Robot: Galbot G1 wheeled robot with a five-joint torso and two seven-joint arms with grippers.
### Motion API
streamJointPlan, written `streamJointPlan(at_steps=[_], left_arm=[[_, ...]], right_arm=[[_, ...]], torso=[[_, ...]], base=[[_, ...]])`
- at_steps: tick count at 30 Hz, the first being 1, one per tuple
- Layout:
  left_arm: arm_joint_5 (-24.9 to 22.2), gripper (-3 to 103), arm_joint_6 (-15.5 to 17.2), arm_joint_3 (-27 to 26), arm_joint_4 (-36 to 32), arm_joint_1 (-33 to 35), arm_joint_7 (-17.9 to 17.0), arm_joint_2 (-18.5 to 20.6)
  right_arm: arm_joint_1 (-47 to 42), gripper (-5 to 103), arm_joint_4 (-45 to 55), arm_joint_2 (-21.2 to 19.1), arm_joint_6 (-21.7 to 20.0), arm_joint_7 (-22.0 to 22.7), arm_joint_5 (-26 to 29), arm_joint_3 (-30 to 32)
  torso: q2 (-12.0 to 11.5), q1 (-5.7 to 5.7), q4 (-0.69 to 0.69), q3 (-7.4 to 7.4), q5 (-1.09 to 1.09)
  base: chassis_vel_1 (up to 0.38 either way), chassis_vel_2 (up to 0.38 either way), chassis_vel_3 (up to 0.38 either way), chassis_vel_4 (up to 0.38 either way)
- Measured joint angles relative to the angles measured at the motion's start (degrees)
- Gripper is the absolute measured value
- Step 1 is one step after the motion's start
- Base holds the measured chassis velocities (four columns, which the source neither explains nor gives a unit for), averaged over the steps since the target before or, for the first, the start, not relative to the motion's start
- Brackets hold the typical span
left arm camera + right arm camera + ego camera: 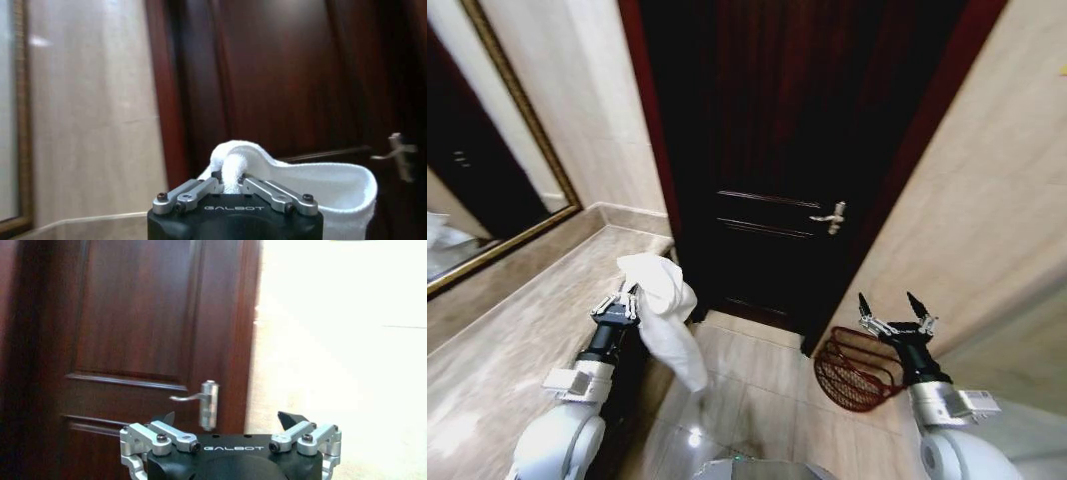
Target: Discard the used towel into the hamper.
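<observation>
A white towel (pixel 663 305) hangs from my left gripper (pixel 623 293), which is shut on its top fold beside the marble counter's end. In the left wrist view the towel (pixel 313 185) bulges past the closed fingers (pixel 267 190), one fold pinched between them. The hamper (pixel 854 368), a reddish-brown wire basket, sits on the floor against the right wall. My right gripper (pixel 893 308) is held up just above and beside the hamper, open and holding nothing. The right wrist view shows its fingertips (pixel 290 418) spread wide.
A dark wooden door (pixel 777 150) with a silver lever handle (pixel 831 216) stands straight ahead. A marble counter (pixel 517 330) and a framed mirror (pixel 487 200) run along the left. Beige tiled wall (pixel 987 200) closes the right. Tiled floor (pixel 757 390) lies between counter and hamper.
</observation>
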Motion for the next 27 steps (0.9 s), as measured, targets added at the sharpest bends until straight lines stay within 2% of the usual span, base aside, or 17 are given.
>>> streamJointPlan(at_steps=[10, 16, 27], left_arm=[[-0.28, 2, -1.86, -0.05, 1.17, 0.65, 0.52, -0.45], [-0.66, 2, -1.9, -0.04, 2.1, 0.53, 0.67, -0.56], [-0.69, 2, -1.93, 0.49, 4.44, -0.19, 0.87, -1.23]], right_arm=[[-0.08, 100, 0.02, 0.37, 0.09, 0.05, -0.01, -0.58], [-0.08, 100, 0.0, 0.78, 0.05, 0.15, 0.44, -0.72], [-0.11, 100, -0.51, 0.87, -0.16, 0.28, 0.89, -0.82]], torso=[[-3.24, -1.56, 0.01, -1.65, 0.0], [-3.98, -1.94, 0.0, -2.05, -0.01], [-7.53, -3.57, -0.01, -3.93, 0.0]], base=[[-0.074, -0.065, -0.067, -0.068], [0.0, 0.0, 0.0, 0.0], [0.0, 0.0, 0.0, 0.0]])
